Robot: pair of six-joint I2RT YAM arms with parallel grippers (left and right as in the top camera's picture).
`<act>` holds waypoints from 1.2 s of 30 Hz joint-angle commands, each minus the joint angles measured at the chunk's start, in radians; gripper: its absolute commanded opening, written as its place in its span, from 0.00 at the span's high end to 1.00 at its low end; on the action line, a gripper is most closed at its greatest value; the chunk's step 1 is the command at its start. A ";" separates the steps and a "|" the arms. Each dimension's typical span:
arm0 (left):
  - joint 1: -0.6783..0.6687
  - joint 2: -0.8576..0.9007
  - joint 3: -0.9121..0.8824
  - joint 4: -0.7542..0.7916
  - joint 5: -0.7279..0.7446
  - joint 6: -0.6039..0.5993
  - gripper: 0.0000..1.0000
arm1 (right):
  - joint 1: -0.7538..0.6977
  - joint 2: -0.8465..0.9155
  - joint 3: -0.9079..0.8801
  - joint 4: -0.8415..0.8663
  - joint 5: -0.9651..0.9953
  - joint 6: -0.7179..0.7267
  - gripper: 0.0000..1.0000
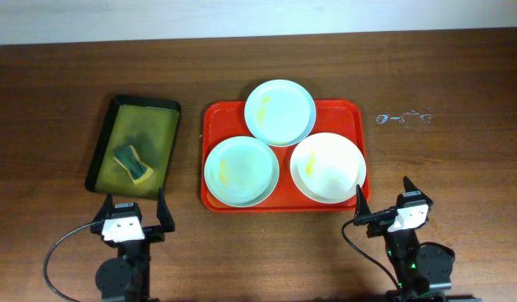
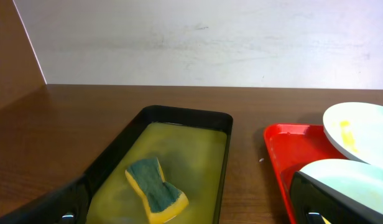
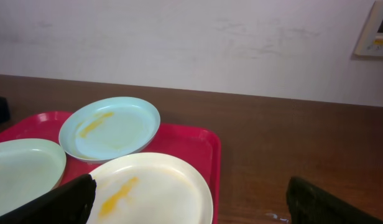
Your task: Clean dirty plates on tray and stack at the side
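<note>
The orange-red tray holds three plates with yellow smears: a mint-blue plate at the back, a mint-blue plate at front left, and a white plate at front right. The right wrist view shows the white plate, the back plate and the tray. The left wrist view shows the tray and a plate. My left gripper is open and empty, near the table's front, in front of the green tray. My right gripper is open and empty, in front of the red tray's right corner.
A dark olive-green tray with black rim, holding yellowish liquid, stands left of the red tray. A yellow and green sponge lies in it, also in the left wrist view. A small wet patch marks the table at right.
</note>
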 commanded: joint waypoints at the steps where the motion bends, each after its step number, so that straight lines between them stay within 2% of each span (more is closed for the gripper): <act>1: 0.006 -0.006 -0.005 0.004 0.058 -0.007 0.01 | 0.006 -0.005 -0.007 -0.004 0.008 0.006 0.02; 2: 0.006 -0.006 -0.005 0.011 0.107 -0.019 0.01 | 0.006 -0.005 -0.007 -0.004 0.008 0.006 0.02; 4: 0.006 -0.006 -0.005 0.011 0.113 -0.021 0.01 | 0.006 -0.005 -0.007 -0.004 0.008 0.006 0.02; 5: 0.005 -0.006 -0.005 0.023 0.201 -0.027 0.01 | 0.006 -0.005 -0.007 -0.004 0.008 0.006 0.02; 7: 0.004 -0.006 -0.005 0.054 0.698 -0.127 0.01 | 0.006 -0.005 -0.007 -0.004 0.008 0.006 0.02; 8: 0.004 -0.006 -0.005 0.079 0.837 -0.127 0.01 | 0.006 -0.005 -0.007 -0.004 0.008 0.006 0.02; 9: 0.004 -0.006 -0.005 0.101 0.868 -0.127 0.01 | 0.006 -0.005 -0.007 -0.004 0.008 0.006 0.02; 10: 0.004 -0.006 -0.005 0.169 0.902 -0.127 0.01 | 0.006 -0.005 -0.007 -0.004 0.008 0.006 0.02; 11: 0.004 -0.006 -0.005 0.338 0.993 -0.128 0.01 | 0.006 -0.005 -0.007 -0.004 0.008 0.006 0.02; 12: 0.004 -0.006 -0.004 0.462 1.013 -0.148 0.01 | 0.006 -0.005 -0.007 -0.004 0.008 0.006 0.02; 13: 0.005 -0.006 0.011 0.599 0.952 -0.235 0.01 | 0.006 -0.005 -0.007 -0.004 0.008 0.006 0.02; 14: 0.005 -0.006 0.039 0.642 0.871 -0.271 0.01 | 0.006 -0.005 -0.007 -0.004 0.008 0.006 0.02; 16: 0.008 0.008 0.142 0.592 0.739 -0.249 0.01 | 0.006 -0.005 -0.007 -0.004 0.008 0.006 0.02; 17: 0.014 0.036 0.225 0.472 0.667 -0.205 0.01 | 0.006 -0.005 -0.007 -0.004 0.008 0.006 0.02; 19: 0.024 0.155 0.453 0.024 0.452 -0.190 0.01 | 0.006 -0.005 -0.007 -0.004 0.008 0.006 0.02; 20: 0.024 0.248 0.553 -0.111 0.439 -0.120 0.01 | 0.006 -0.005 -0.007 -0.004 0.008 0.006 0.02; 21: 0.023 0.335 0.643 -0.185 0.542 -0.096 0.01 | 0.006 -0.005 -0.007 -0.004 0.008 0.006 0.02; 23: 0.023 0.423 0.733 -0.203 0.648 -0.082 0.01 | 0.006 -0.005 -0.007 -0.004 0.008 0.006 0.02; 24: 0.023 0.472 0.792 -0.180 0.604 -0.011 0.01 | 0.006 -0.005 -0.007 -0.004 0.008 0.006 0.02; 25: 0.023 0.512 0.840 -0.208 0.454 -0.024 0.01 | 0.006 -0.005 -0.007 -0.004 0.008 0.006 0.02; 26: 0.023 0.579 0.918 -0.324 0.280 -0.041 0.01 | 0.006 -0.005 -0.007 -0.004 0.008 0.006 0.02; 28: 0.023 0.789 1.114 -0.645 0.132 -0.038 0.01 | 0.006 -0.005 -0.007 -0.004 0.008 0.006 0.02; 29: 0.023 0.902 1.195 -0.760 0.156 -0.033 0.01 | 0.006 -0.005 -0.007 -0.004 0.008 0.006 0.02; 30: 0.021 1.010 1.258 -0.838 0.283 -0.040 0.01 | 0.006 -0.005 -0.007 -0.004 0.008 0.006 0.02; 31: 0.021 1.077 1.287 -0.861 0.377 -0.039 0.01 | 0.006 -0.005 -0.007 -0.004 0.008 0.006 0.02; 32: 0.022 1.153 1.312 -0.852 0.373 -0.039 0.01 | 0.006 -0.005 -0.007 -0.004 0.008 0.006 0.02; 33: 0.022 1.235 1.350 -0.877 0.238 -0.152 0.01 | 0.006 -0.005 -0.007 -0.004 0.008 0.006 0.02; 34: 0.023 1.338 1.408 -0.988 -0.064 -0.433 0.01 | 0.006 -0.005 -0.007 -0.004 0.008 0.006 0.02; 35: 0.023 1.405 1.442 -1.065 -0.237 -0.581 0.01 | 0.006 -0.005 -0.007 -0.004 0.008 0.006 0.01; 36: 0.023 1.455 1.456 -1.099 -0.317 -0.637 0.01 | 0.006 -0.005 -0.007 -0.004 0.008 0.006 0.02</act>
